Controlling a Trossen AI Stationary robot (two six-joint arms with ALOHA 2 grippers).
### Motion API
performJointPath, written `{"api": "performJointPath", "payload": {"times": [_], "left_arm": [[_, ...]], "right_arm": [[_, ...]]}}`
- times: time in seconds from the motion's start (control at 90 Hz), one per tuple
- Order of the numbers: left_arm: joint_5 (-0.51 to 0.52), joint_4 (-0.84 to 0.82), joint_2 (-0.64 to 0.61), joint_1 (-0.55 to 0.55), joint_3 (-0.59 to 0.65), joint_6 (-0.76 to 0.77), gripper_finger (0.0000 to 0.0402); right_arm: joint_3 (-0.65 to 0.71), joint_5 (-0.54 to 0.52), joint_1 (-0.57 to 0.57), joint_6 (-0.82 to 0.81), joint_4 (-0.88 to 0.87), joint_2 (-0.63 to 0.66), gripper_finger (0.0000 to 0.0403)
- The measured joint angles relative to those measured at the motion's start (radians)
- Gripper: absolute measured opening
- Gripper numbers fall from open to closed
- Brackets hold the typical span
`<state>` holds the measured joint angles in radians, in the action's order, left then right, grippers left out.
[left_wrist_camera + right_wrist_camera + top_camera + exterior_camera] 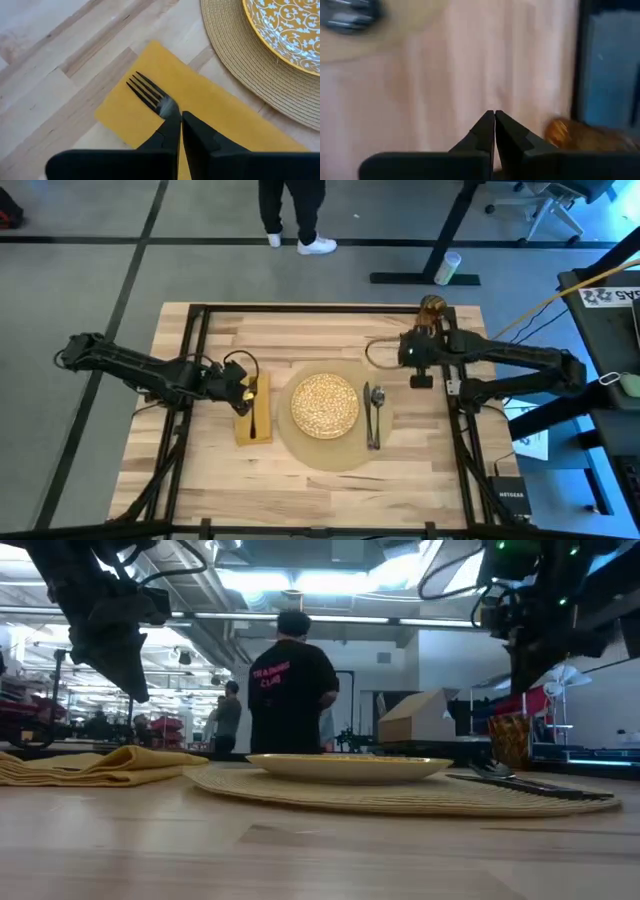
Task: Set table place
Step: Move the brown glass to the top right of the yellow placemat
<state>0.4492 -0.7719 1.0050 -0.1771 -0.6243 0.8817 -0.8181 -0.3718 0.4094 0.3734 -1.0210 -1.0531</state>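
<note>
A: Where's the setting sitting?
B: Round tan woven placemat (322, 442) is lying mid light-wood butcher-block bench (200, 470). Round yellow-patterned plate (324, 404) is sitting on it. Dark metal spoon (379, 412) and dark knife (368, 415) are lying side by side on the mat, just right of the plate.

A: Fork?
B: Dark metal fork (150, 93) is lying on the mustard-yellow rectangular napkin (251, 420), left of the mat.

A: Claws?
B: Left claw (180, 118) is hovering over the fork and napkin, fingers pressed together, gripping nothing. Right claw (494, 116) is hanging over bare bench right of the mat, fingers also closed and empty.

A: Glass?
B: Small amber glass (432, 307) is standing at the far right of the bench, near the right claw.

A: Anyone around?
B: A person in a black T-shirt (290, 685) is standing beyond the far edge.
</note>
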Motion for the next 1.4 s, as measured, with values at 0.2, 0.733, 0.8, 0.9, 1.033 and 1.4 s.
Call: {"api": "performJointPath", "payload": {"times": [0.2,0.733,0.8,0.9,1.033,1.4], "left_arm": [[0.000,0.000,0.000,0.000,0.000,0.000,0.0000],[0.001,0.000,0.000,0.000,0.000,-0.020,0.0000],[0.001,-0.001,0.000,0.000,0.000,-0.020,0.0000],[0.001,-0.001,0.000,0.000,0.000,-0.020,0.0000],[0.001,-0.002,0.000,0.000,0.000,-0.020,0.0000],[0.001,-0.002,0.015,0.000,0.001,-0.025,0.0000]], "right_arm": [[0.000,-0.025,0.213,0.115,0.047,0.000,0.0016],[0.000,0.047,0.478,0.246,0.253,-0.113,0.0137],[0.000,0.042,0.489,0.248,0.277,-0.144,0.0138],[0.000,0.036,0.503,0.257,0.295,-0.191,0.0138],[0.000,0.023,0.502,0.260,0.296,-0.232,0.0138],[0.000,0.064,0.517,0.263,0.290,-0.293,0.0138]]}}
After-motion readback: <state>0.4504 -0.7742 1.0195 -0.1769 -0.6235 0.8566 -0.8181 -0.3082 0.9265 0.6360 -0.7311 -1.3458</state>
